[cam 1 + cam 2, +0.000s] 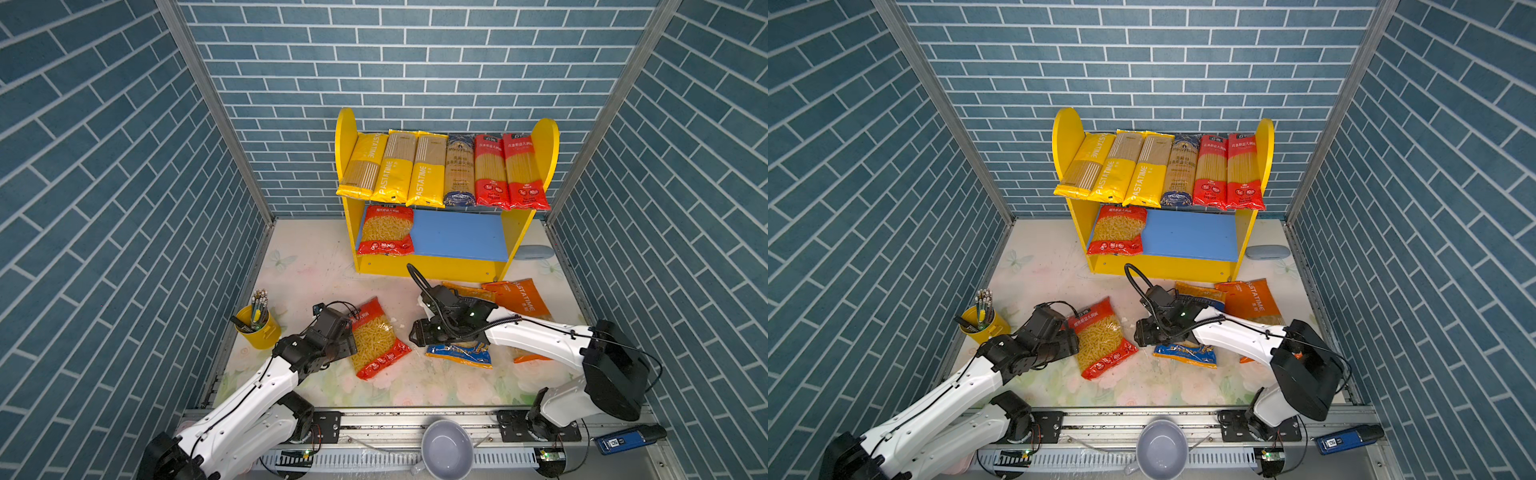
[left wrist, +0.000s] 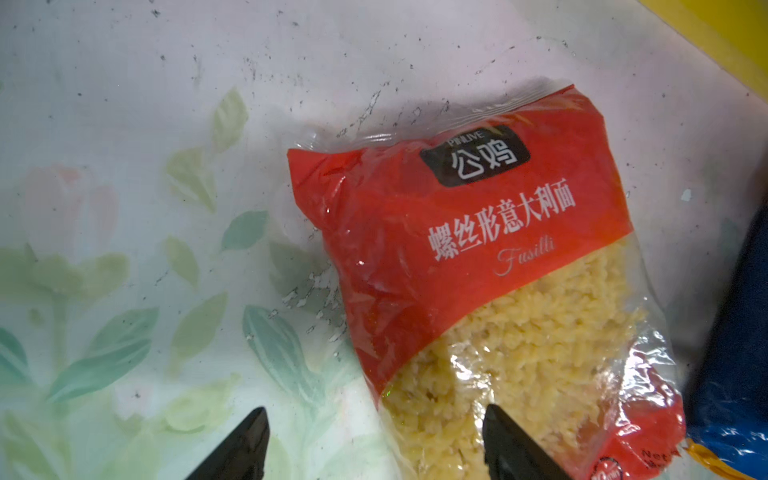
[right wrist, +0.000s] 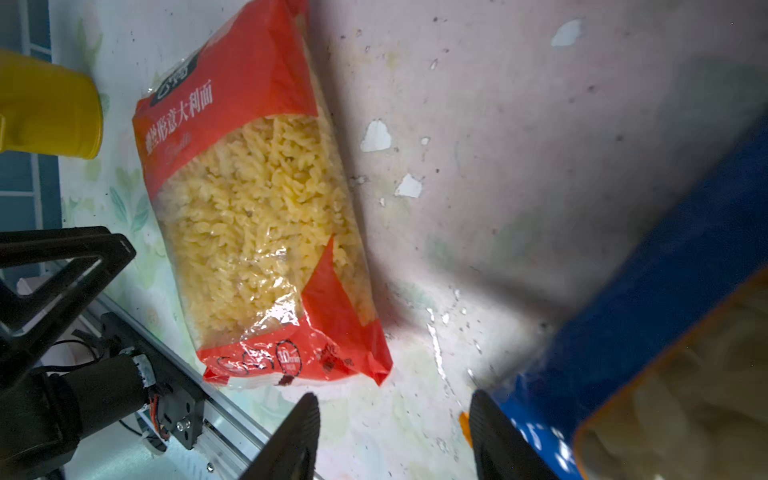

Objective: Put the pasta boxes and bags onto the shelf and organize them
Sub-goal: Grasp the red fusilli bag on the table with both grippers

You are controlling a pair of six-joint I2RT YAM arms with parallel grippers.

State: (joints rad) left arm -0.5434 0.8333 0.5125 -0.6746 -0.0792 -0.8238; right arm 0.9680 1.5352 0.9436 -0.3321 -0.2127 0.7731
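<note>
The shelf (image 1: 446, 266) (image 1: 1163, 268) stands at the back; several long spaghetti packs (image 1: 440, 170) lie side by side on its upper board. A red fusilli bag (image 1: 386, 230) lies on the left of its blue lower board (image 1: 459, 235). A second red fusilli bag (image 1: 378, 338) (image 2: 478, 257) (image 3: 257, 216) lies flat on the table. My left gripper (image 1: 351, 332) (image 2: 375, 409) is open at that bag's left edge, one finger over its clear part and one over the table. My right gripper (image 1: 415, 334) (image 3: 395, 395) is open over bare table, one finger beside a blue bag (image 1: 459, 353) (image 3: 665, 270). Orange bags (image 1: 517, 301) lie behind the right arm.
A yellow pencil cup (image 1: 255, 328) stands at the table's left edge. A grey bowl (image 1: 446, 451) sits on the front rail, with a blue device (image 1: 627, 438) to its right. A small grey case (image 1: 536, 252) lies right of the shelf. Brick walls enclose three sides.
</note>
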